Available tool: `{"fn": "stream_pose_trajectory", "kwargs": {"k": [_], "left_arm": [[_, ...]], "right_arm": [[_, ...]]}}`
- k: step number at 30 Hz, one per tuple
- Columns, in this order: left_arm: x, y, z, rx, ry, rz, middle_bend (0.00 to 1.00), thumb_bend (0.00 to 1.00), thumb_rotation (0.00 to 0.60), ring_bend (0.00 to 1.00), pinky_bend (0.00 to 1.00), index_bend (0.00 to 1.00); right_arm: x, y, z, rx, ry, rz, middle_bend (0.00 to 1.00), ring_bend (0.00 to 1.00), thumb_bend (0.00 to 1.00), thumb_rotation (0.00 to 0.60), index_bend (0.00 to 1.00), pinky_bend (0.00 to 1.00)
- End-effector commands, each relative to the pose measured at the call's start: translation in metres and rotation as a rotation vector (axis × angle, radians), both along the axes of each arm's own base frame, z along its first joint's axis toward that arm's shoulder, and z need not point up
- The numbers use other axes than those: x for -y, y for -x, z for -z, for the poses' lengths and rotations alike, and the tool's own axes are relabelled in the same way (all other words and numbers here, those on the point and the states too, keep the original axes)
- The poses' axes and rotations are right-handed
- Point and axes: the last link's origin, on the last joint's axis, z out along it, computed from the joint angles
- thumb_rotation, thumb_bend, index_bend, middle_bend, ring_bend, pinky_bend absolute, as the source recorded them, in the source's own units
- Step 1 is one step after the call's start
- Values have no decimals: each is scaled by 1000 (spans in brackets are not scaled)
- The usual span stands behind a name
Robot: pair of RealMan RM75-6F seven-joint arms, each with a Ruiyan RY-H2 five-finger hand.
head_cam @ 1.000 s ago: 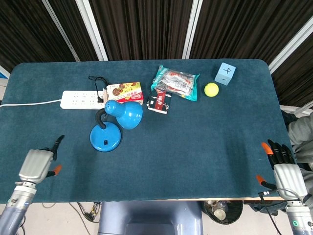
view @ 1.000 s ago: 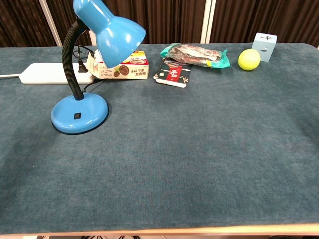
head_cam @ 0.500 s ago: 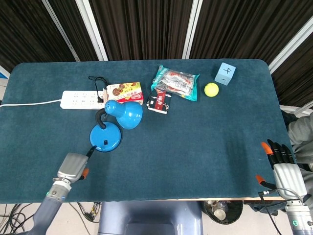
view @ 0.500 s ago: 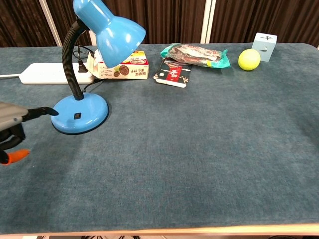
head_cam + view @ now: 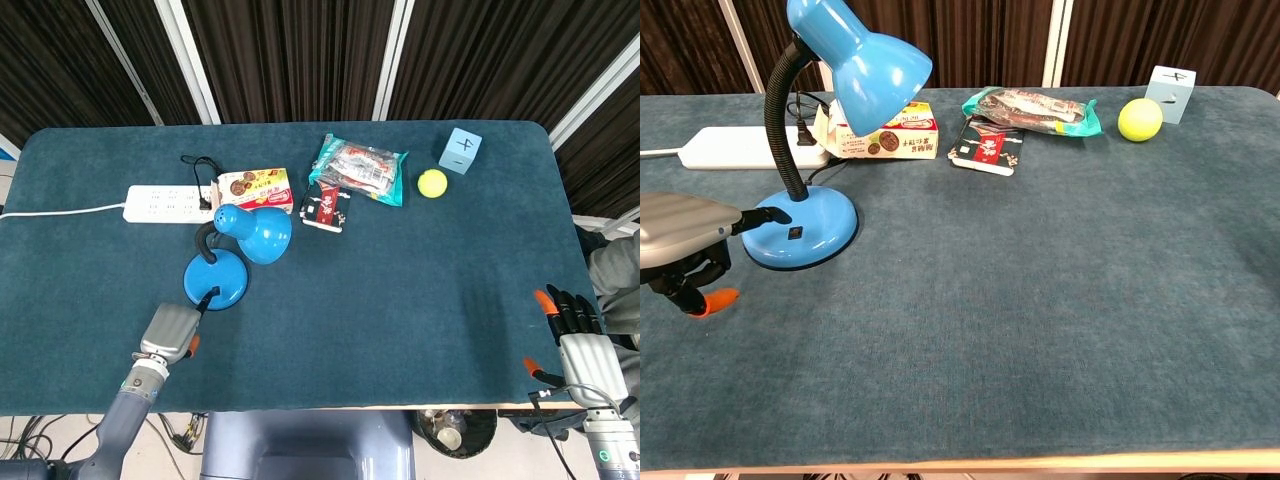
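Note:
A blue desk lamp stands left of centre, its round base (image 5: 218, 281) (image 5: 805, 232) on the cloth and its shade (image 5: 256, 232) (image 5: 865, 65) bent over on a black gooseneck. My left hand (image 5: 172, 332) (image 5: 682, 232) hovers just in front and left of the base, holding nothing. One dark fingertip (image 5: 775, 213) reaches over the base to its switch; whether it touches is unclear. An orange-tipped thumb hangs apart below. My right hand (image 5: 578, 345) sits off the table's front right corner, fingers straight and empty; the chest view does not show it.
A white power strip (image 5: 165, 203) (image 5: 725, 147) with the lamp's plug lies at the back left. Beside it are a snack box (image 5: 255, 187), a red-black packet (image 5: 326, 209), a teal snack bag (image 5: 360, 168), a yellow-green ball (image 5: 432, 182) and a light-blue cube (image 5: 460, 150).
My left hand has moved right and forward from the table's front left corner up to the lamp base. The right hand and all objects have stayed put.

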Motion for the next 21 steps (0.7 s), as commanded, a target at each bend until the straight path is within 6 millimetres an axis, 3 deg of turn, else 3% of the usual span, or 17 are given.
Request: {"fn": "stream_pose_trajectory", "kwargs": {"k": [1,21], "left_arm": [[-2,0,1,-5,-1,-2,851,422,600,811,856,0],[-3,3,18,-21,24,-22,850,423,600,811,857,0]], "right_arm": [[0,0,0,0,0,0,0,0,235,600,0,0],[0,0,-1,-1,3,2,0,0,235,600,0,0]]}}
